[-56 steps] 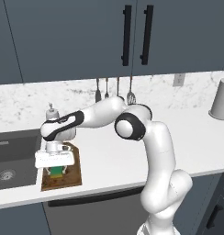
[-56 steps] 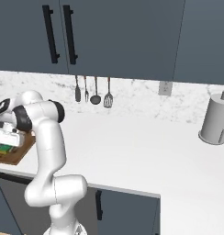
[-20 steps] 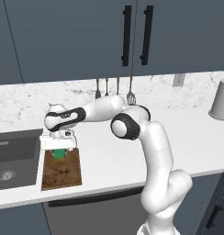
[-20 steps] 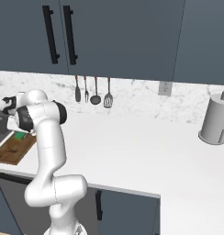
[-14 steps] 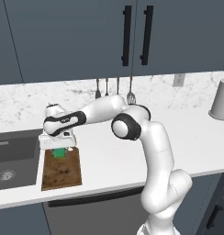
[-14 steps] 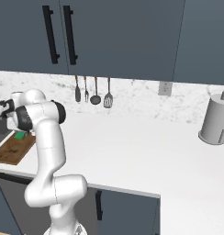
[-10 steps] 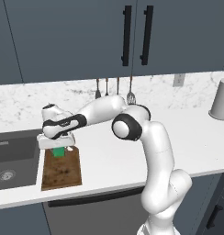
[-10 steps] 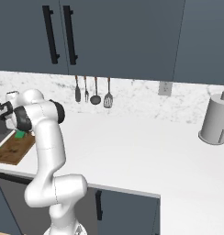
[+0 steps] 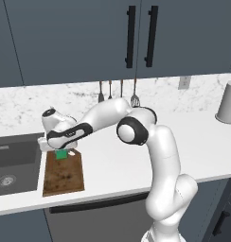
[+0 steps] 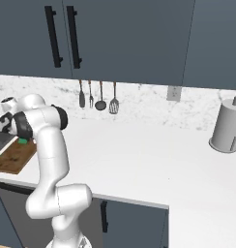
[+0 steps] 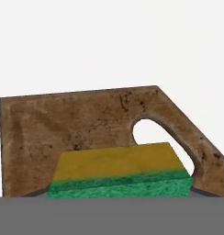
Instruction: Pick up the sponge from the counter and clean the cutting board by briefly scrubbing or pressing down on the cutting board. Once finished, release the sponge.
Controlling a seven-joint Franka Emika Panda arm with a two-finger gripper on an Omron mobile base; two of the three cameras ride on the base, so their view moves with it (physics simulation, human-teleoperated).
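Since 2.8 s ago the arm has swung from the middle of the cutting board [image 9: 63, 175] to its far end, and the sponge [image 9: 61, 154] went with it, now sitting at the board's back edge near the handle hole. Counter [image 9: 117, 160] is a long flat white worktop, marble backsplash with grey veins behind. Sink basin [image 9: 15, 158], dark grey, lies just left of the board. Board is dark brown wood, speckled with darker stains, rectangular with one clipped corner and a rounded hole, seen close in the hand view [image 11: 100, 121]. Paper towel roll [image 10: 228, 127], a grey cylinder, stands far right on the counter. Utensils [image 10: 98, 97] hang on the backsplash under dark cabinets. Sponge is a small block, yellow layer over green in the hand view [image 11: 120, 172]. Gripper [image 9: 60, 150] is right over the sponge, jaws narrow around it; real contact hard to judge.
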